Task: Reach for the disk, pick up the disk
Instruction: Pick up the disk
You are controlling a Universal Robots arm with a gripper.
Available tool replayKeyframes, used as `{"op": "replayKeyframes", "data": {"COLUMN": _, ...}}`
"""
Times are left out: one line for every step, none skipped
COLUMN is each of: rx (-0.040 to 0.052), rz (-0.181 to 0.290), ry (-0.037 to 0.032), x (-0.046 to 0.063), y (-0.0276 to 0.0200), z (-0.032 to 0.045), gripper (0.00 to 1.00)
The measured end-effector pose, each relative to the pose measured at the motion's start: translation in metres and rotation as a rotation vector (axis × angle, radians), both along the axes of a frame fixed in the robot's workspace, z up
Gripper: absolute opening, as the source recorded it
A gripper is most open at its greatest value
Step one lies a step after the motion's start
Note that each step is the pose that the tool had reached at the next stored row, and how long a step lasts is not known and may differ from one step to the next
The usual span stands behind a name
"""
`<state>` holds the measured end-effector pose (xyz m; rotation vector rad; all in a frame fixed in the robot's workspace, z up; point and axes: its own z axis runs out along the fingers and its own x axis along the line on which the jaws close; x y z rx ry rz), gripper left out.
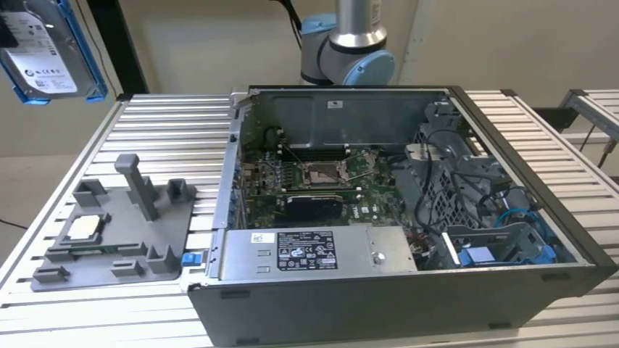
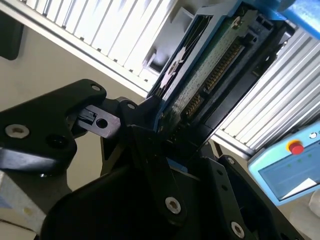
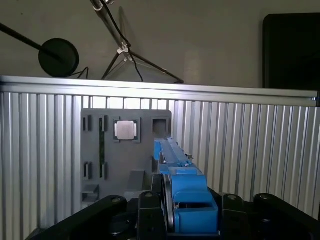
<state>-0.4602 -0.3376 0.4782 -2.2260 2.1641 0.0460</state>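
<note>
The disk (image 1: 43, 51), a silver-grey drive with a white label in a blue carrier, hangs in the air at the upper corner of the exterior view's left, well above the table. In the second wrist view the disk (image 2: 200, 85) shows its green circuit board and connector, and my gripper (image 2: 170, 135) is shut on its lower end with black fingers on both sides. Seen edge-on in the first wrist view, the disk (image 3: 175, 160) rises out of my gripper (image 3: 172, 200), its blue carrier clamped between the fingers.
An open computer case (image 1: 406, 217) lies on the slatted aluminium table (image 1: 145, 130). Beside it, a grey fixture tray (image 1: 126, 225) holds a small square processor chip (image 1: 82, 227). The arm's base (image 1: 349, 51) stands behind the case. A control pendant (image 2: 290, 170) lies off the table.
</note>
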Motion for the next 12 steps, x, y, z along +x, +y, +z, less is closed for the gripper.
{"op": "replayKeyframes", "data": {"rx": 0.0, "rz": 0.0, "ry": 0.0, "x": 0.0, "y": 0.0, "z": 0.0001, "gripper": 0.0}}
{"op": "replayKeyframes", "data": {"rx": 0.0, "rz": 0.0, "ry": -0.0001, "x": 0.0, "y": 0.0001, "z": 0.0002, "gripper": 0.0}}
{"op": "replayKeyframes", "data": {"rx": 0.0, "rz": 0.0, "ry": -0.0001, "x": 0.0, "y": 0.0001, "z": 0.0003, "gripper": 0.0}}
{"op": "replayKeyframes", "data": {"rx": 0.0, "rz": 0.0, "ry": 0.0, "x": 0.0, "y": 0.0001, "z": 0.0003, "gripper": 0.0}}
{"op": "replayKeyframes", "data": {"rx": 0.0, "rz": 0.0, "ry": 0.0001, "x": 0.001, "y": 0.0001, "z": 0.0004, "gripper": 0.0}}
{"op": "replayKeyframes", "data": {"rx": 0.0, "rz": 0.0, "ry": 0.0001, "x": 0.001, "y": 0.0001, "z": 0.0004, "gripper": 0.0}}
{"op": "replayKeyframes", "data": {"rx": 0.0, "rz": 0.0, "ry": 0.0, "x": 0.002, "y": 0.0001, "z": 0.0003, "gripper": 0.0}}
{"op": "replayKeyframes", "data": {"rx": 0.0, "rz": 0.0, "ry": 0.0001, "x": 0.004, "y": 0.0001, "z": 0.0003, "gripper": 0.0}}
{"op": "replayKeyframes", "data": {"rx": 0.0, "rz": 0.0, "ry": 0.0, "x": 0.005, "y": 0.0001, "z": 0.0003, "gripper": 0.0}}
{"op": "replayKeyframes", "data": {"rx": 0.0, "rz": 0.0, "ry": 0.0, "x": 0.007, "y": 0.0001, "z": 0.0003, "gripper": 0.0}}
{"op": "replayKeyframes", "data": {"rx": 0.0, "rz": 0.0, "ry": -0.0001, "x": 0.009, "y": 0.0, "z": 0.0003, "gripper": 0.0}}
{"op": "replayKeyframes", "data": {"rx": 0.0, "rz": 0.0, "ry": 0.0, "x": 0.011, "y": 0.0, "z": 0.0003, "gripper": 0.0}}
